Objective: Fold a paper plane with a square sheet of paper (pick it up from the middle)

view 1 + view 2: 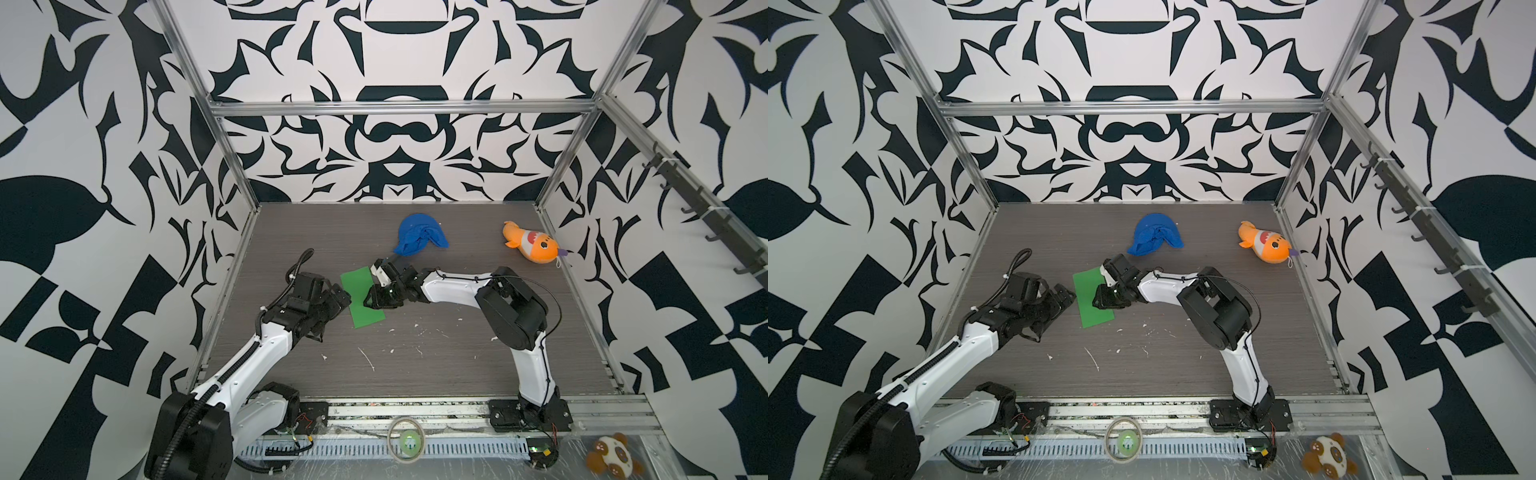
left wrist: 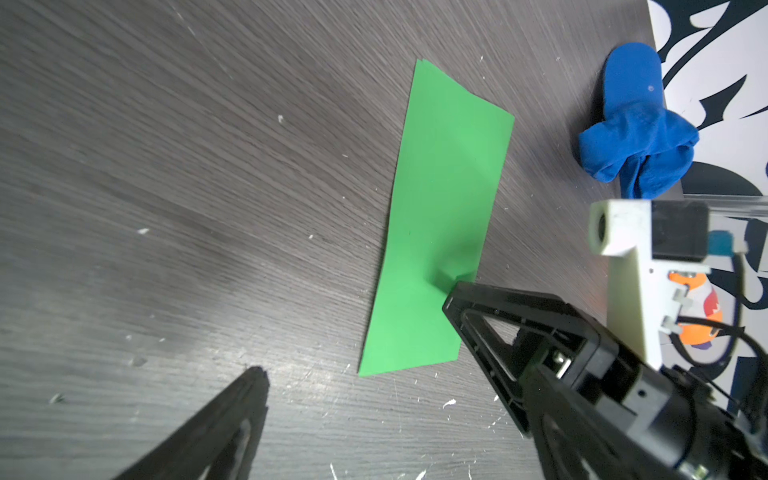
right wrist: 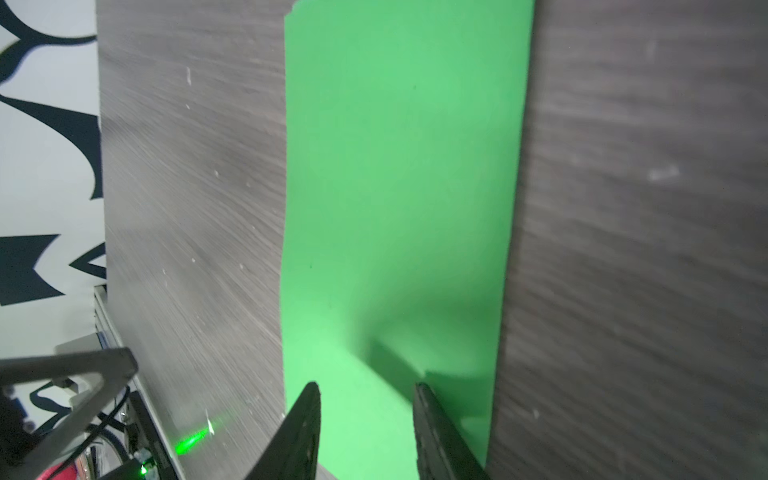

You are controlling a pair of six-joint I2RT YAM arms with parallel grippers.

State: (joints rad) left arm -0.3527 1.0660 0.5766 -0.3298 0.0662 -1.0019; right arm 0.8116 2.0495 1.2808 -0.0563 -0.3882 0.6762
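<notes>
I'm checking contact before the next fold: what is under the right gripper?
Under the right gripper: the green paper, a narrow rectangle on the table, puckered at its tips. The patch directly beneath the fingers is covered.

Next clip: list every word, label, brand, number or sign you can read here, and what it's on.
No readable text in any view.
green paper: plain, unprinted.
left arm's wrist housing: tiny white marks, too small to read.
walls: abstract black-and-white shapes, no letters.
blue cloth, orange plush fish: no label visible.
</notes>
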